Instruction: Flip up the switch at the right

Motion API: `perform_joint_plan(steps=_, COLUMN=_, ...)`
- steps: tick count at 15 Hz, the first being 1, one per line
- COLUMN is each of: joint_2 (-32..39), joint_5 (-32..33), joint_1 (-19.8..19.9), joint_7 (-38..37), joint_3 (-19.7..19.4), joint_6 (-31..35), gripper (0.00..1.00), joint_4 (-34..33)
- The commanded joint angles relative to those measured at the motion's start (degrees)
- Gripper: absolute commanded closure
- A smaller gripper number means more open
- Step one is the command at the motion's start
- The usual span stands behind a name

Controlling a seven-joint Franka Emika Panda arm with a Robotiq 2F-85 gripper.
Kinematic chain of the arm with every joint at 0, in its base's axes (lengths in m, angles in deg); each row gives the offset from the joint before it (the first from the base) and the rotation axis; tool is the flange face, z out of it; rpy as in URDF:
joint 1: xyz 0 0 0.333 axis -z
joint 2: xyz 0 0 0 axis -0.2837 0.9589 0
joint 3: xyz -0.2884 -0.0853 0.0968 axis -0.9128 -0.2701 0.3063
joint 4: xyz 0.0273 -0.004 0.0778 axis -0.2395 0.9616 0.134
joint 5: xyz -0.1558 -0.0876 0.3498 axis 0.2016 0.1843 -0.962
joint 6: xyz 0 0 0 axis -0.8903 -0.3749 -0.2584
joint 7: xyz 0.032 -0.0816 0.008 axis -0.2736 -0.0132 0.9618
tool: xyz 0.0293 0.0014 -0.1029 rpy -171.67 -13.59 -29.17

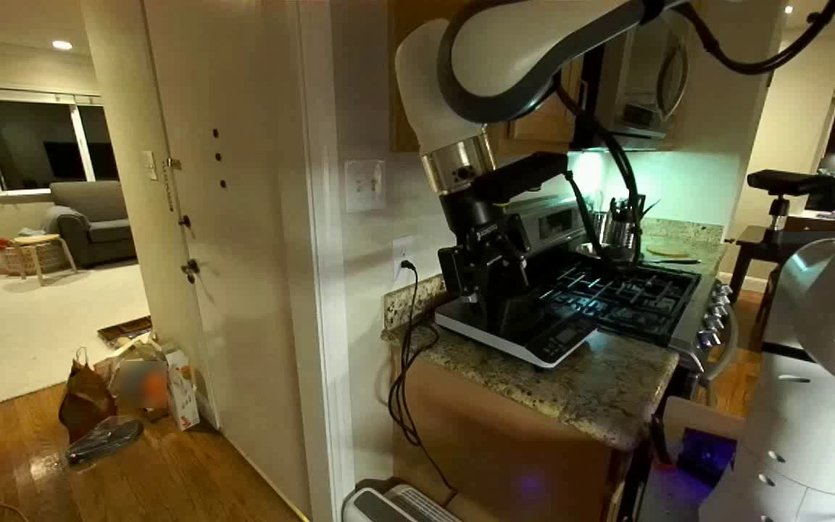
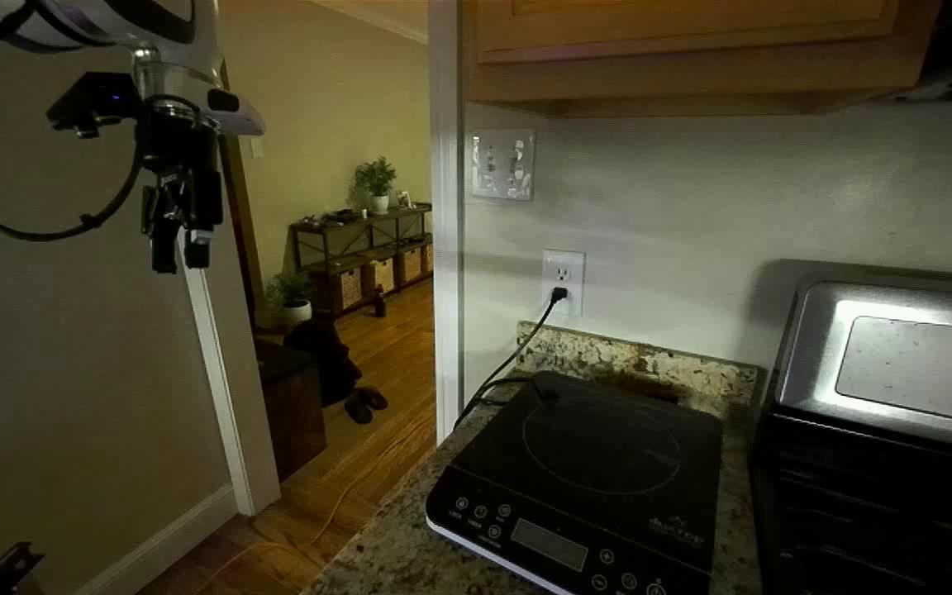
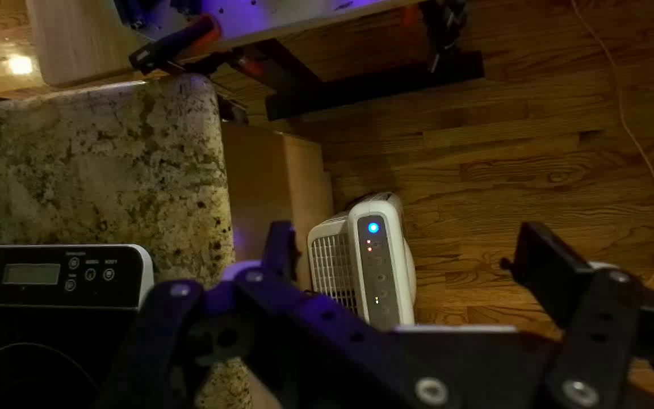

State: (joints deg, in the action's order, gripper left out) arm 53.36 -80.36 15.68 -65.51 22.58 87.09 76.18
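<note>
Dim light is cast over a kitchen corner, where a pale wall [image 2: 691, 190] is bordered at the left by white door trim [image 2: 448, 248] and at the top by a wooden cabinet [image 2: 691, 45]. On that wall the white switch plate [image 2: 502, 164] is mounted, found at upper centre of the frame in both exterior views, just beside the trim. It is rectangular and slightly glossy; its face is broken by pale and darker patches, set roughly in two upright columns. The toggles [image 2: 517, 169] are too small and blurred to be resolved, so whether they are flipped up or down cannot be told. Below the plate and to its right, an electrical outlet [image 2: 564, 271] is fixed, with a black plug [image 2: 559, 295] pushed into its lower socket.

The gripper [image 3: 406, 241] is pointed downward with its fingers [image 3: 551, 272] spread wide; in the wrist view a white floor appliance [image 3: 381, 264] is seen through the gap. With the wrist camera [image 2: 96, 101] beside it, it is shown at upper left of the frame in an exterior view, well apart from the plate. At lower right, a black induction cooktop [image 2: 600, 463] is laid on the granite countertop [image 1: 577, 391], beside a gas stove [image 1: 620, 290].
</note>
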Motion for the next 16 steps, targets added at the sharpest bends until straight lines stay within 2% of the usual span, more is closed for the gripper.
perform_joint_plan(steps=1, joint_2=0.1, joint_5=0.4, joint_1=-1.4, joint_7=-0.4, joint_3=-1.3, joint_6=-0.2, gripper=0.0, joint_4=-0.1)
perform_joint_plan(steps=7, joint_2=0.0, joint_5=0.3, joint_1=-1.3, joint_7=-1.0, joint_3=-1.3, joint_6=0.4, gripper=0.0, joint_4=0.0)
perform_joint_plan(steps=16, joint_2=-1.8, joint_5=-5.0, joint_1=0.6, joint_7=-15.8, joint_3=-4.3, joint_6=16.0, gripper=0.0, joint_4=1.4)
